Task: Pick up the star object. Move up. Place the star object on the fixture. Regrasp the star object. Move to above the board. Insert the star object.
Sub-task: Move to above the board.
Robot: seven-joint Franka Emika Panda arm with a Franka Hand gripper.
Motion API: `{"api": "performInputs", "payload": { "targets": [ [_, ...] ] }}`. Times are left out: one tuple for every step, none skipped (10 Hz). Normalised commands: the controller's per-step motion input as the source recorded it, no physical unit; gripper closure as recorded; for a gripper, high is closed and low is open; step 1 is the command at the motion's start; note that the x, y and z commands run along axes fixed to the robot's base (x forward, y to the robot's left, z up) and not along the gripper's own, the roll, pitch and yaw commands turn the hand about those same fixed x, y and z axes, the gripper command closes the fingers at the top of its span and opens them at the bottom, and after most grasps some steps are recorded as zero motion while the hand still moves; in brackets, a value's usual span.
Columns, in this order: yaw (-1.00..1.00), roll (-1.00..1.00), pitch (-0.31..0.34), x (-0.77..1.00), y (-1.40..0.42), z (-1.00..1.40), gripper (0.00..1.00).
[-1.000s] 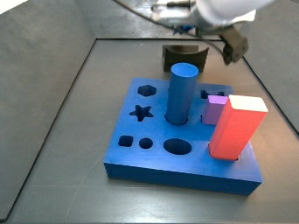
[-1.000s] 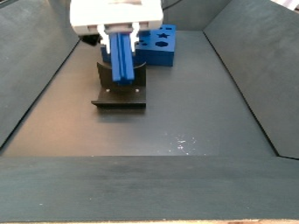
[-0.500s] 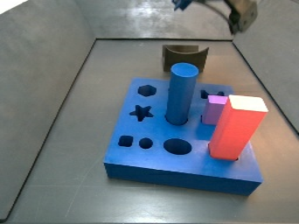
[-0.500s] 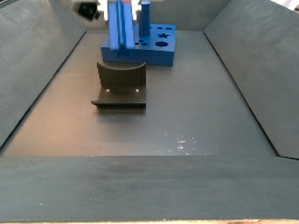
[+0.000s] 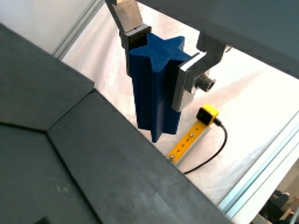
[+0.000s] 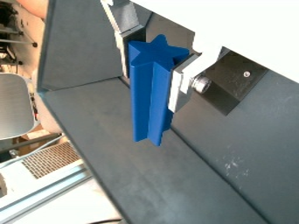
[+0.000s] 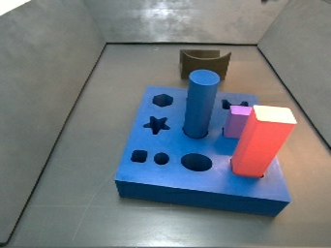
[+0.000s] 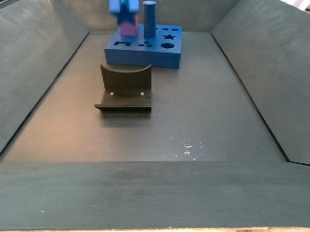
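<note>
gripper [image 5: 163, 54]: i am seeing it in both wrist views, silver fingers [image 6: 184, 73] pinching the star object [image 5: 156, 87] near its top end, peg hanging lengthwise below the pads, clear of the dark walls around it; in a side view only a blurred blue shape [image 8: 123, 14] is showing at the upper edge

fixture [image 8: 125, 87]: sitting bare on the floor, open floor ahead of it; board [image 7: 195, 153] just behind it

board: star hole [image 7: 157, 124] lying open near its left edge; blue cylinder [image 7: 199, 103], red block [image 7: 262, 140] and purple block [image 7: 237, 122] standing in it
</note>
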Motion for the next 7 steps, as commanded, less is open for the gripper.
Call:
{"api": "performInputs", "payload": {
  "targets": [
    [-0.02,0.04,0.131,-0.04,0.00,0.49,1.00],
    [0.01,0.03,0.140,-0.02,-0.01,0.30,1.00],
    [0.02,0.02,0.148,-0.02,-0.01,0.17,1.00],
    [-0.09,-1.00,-0.012,-0.43,-1.00,0.17,1.00],
    [-0.09,-1.00,-0.019,-0.43,-1.00,0.18,1.00],
    [-0.09,-1.00,-0.019,-0.45,-1.00,0.19,1.00],
    [-0.09,-1.00,-0.019,-0.46,-1.00,0.18,1.00]
  ]
}}
